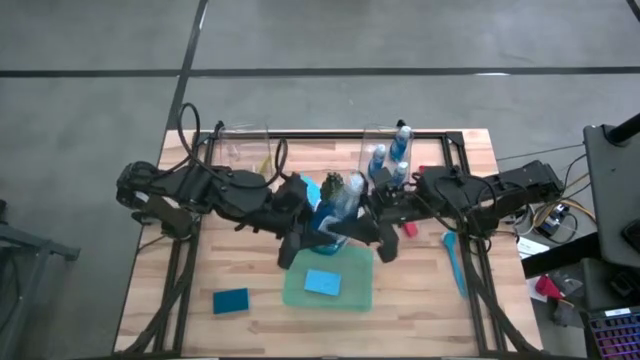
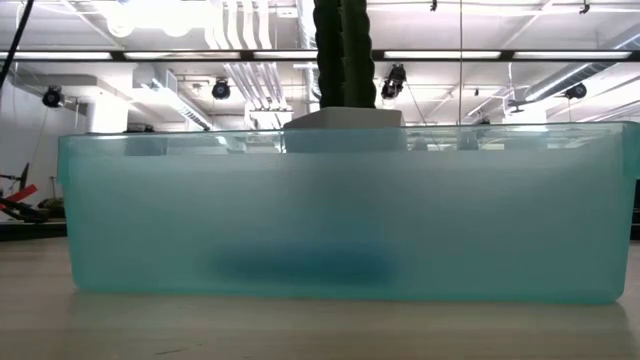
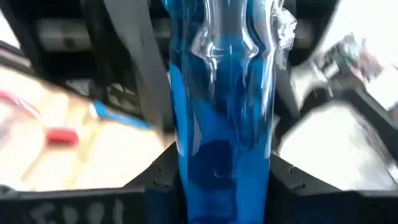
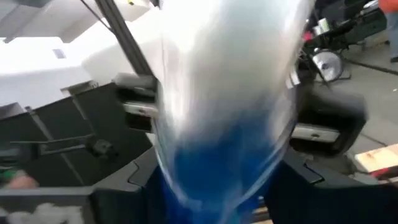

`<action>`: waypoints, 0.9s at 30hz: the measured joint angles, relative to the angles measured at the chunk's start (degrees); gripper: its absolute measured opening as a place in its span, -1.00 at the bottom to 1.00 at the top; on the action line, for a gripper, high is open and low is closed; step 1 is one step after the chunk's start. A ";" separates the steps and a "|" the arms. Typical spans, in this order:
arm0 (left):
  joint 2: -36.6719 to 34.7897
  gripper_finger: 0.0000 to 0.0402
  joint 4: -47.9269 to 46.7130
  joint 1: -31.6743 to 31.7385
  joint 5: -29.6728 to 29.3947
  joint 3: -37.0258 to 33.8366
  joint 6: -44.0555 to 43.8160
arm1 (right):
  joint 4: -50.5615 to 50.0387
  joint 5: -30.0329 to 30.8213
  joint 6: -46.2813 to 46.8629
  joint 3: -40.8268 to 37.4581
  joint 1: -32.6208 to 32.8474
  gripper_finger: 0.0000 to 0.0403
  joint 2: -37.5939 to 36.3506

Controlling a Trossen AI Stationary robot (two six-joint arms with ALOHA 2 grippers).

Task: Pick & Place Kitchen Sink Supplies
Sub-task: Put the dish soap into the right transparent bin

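Both grippers meet over the green tray (image 1: 296,290). The left gripper (image 3: 221,177) pinches a bottle (image 3: 224,112) lengthwise; the right gripper (image 4: 217,180) also touches one, grip unclear.

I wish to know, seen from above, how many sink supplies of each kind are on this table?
Bottles: 4, three in the clear bin, one bottle between left gripper and right gripper
Sponges: 2
Brushes: 3, yellow, red, blue
Total: 9

A pale green tray (image 1: 295,292) sits at six o'clock on the wooden tabletop (image 1: 160,300); a dark green plant (image 1: 333,186) stands centrally; clear bins (image 1: 240,145) sit toward twelve o'clock.
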 joint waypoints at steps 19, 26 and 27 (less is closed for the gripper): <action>0.02 -0.32 -9.83 0.04 21.32 -0.23 -7.76 | -13.79 -17.29 21.02 0.26 -2.76 0.16 -3.82; 0.06 -0.32 -9.82 0.13 21.64 -1.06 -8.89 | -13.91 -17.15 19.74 1.24 -2.99 0.15 -1.81; 0.06 -0.32 -9.80 0.13 21.64 -1.06 -9.10 | -14.00 -17.12 19.71 1.76 -2.99 0.14 -1.43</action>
